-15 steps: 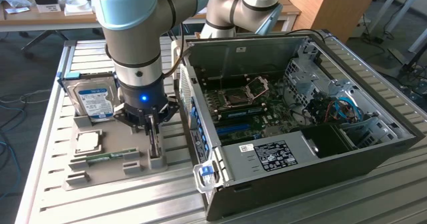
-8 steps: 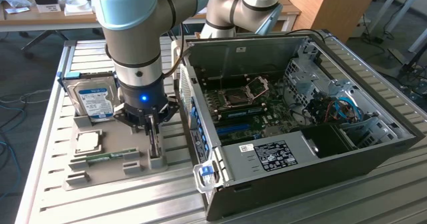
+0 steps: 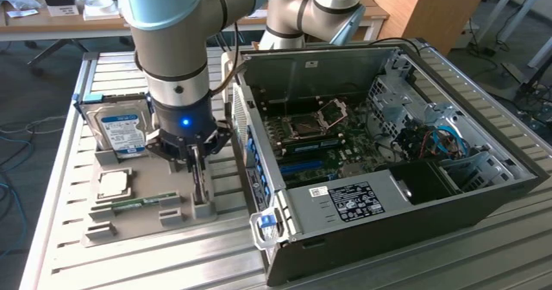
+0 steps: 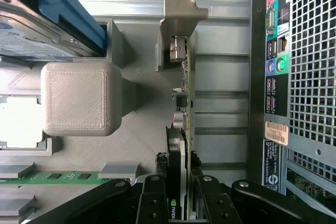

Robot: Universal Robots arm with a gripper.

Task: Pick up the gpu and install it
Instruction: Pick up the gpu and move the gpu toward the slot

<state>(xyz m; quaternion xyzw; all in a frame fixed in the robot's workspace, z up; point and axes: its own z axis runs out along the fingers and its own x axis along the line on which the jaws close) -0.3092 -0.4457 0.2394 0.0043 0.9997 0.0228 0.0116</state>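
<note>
The gripper point(image 3: 195, 155) has its fingers point(image 4: 157, 182) drawn in narrow on the graphics card point(image 4: 185, 93), one pressed to each face, with the black cooler caught between them. The card stands on edge in its slot of the grey tray point(image 3: 138, 228), and its silver bracket point(image 4: 178, 9) is at the end away from the fingers. Off to one side of the fingers a hard drive point(image 3: 121, 132) stands in the same tray, and close on the other side is the open computer case point(image 3: 483, 193).
</note>
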